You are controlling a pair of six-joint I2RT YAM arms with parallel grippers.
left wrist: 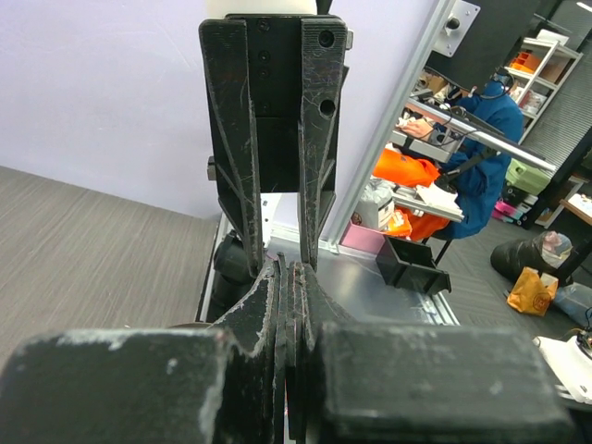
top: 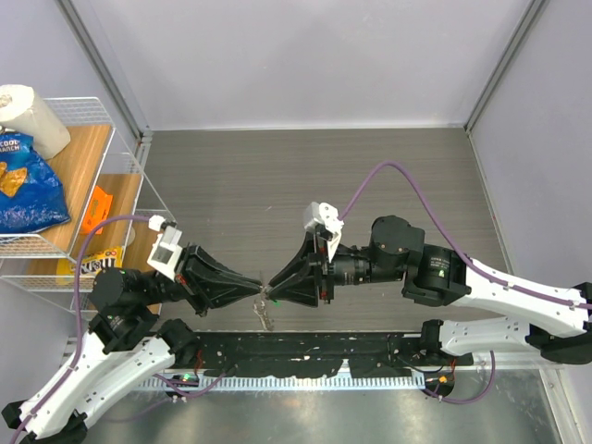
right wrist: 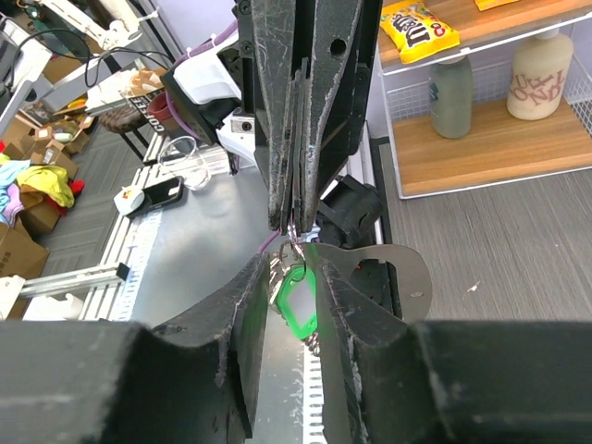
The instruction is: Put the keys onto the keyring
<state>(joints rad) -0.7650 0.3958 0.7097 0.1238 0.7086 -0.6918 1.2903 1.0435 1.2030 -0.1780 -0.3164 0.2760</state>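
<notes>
Bases of both arms sit at the near edge of the tabletop [top: 277,176], and the two arms reach inward until their tips meet just beyond it, near the middle.

Just near of that meeting point is a small silver bunch [top: 266,319]. Its long axis runs near to far, with the far end up at the fingertips. I cannot tell key blades from chain in it.

The left hand [top: 257,288] comes in from the left, with its fingers pressed flat together into one thin tip. In the right wrist view that tip ends right at a fine silver loop, the keyring [right wrist: 296,242]. Whether it clamps the loop is too small to tell.

The right hand [top: 276,292] faces it from the right, tip to tip, its fingers standing a little apart. The green key [right wrist: 298,301] shows in that gap. Its plastic head is broadside to the wrist camera and its long axis runs along the fingers, the upper end towards the keyring. I cannot tell whether the fingers press on it or it merely hangs between them.

Farther left, a white wire shelf [top: 129,176] stands beside the tabletop. It holds a yellow packet [top: 92,264], an orange item [top: 95,211], a blue chip bag [top: 28,185] and, farthest, a paper roll [top: 32,116].
</notes>
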